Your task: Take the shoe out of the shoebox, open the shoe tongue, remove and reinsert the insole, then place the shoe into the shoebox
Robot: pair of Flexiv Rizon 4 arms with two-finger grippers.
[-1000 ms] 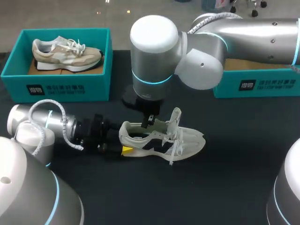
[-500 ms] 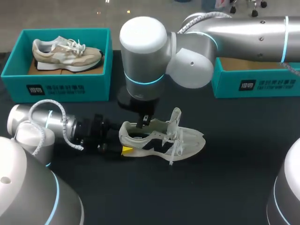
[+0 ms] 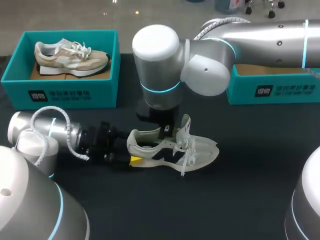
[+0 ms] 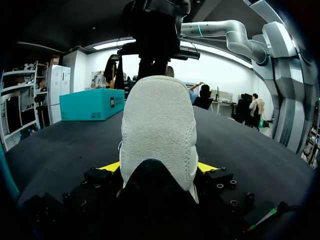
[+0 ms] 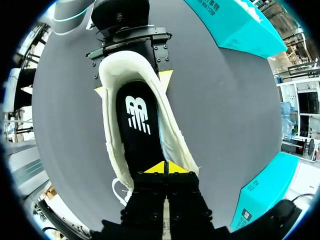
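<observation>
A white sneaker stands on the black table, its tongue pulled up. My left gripper comes in low from the left and is shut on the heel; in the left wrist view the heel fills the gap between the gripper's yellow tips. My right gripper points straight down into the shoe's opening, shut. In the right wrist view its joined tips sit over the black insole, which lies flat inside the shoe, at the tongue end.
A teal shoebox at the back left holds a beige sneaker. A second teal shoebox at the back right is partly hidden by my right arm. Bare black table lies in front of the white shoe.
My right arm swung a little left, then back right; its shut gripper slid inside the shoe from the heel side toward the tongue. The left gripper and shoe stayed put.
</observation>
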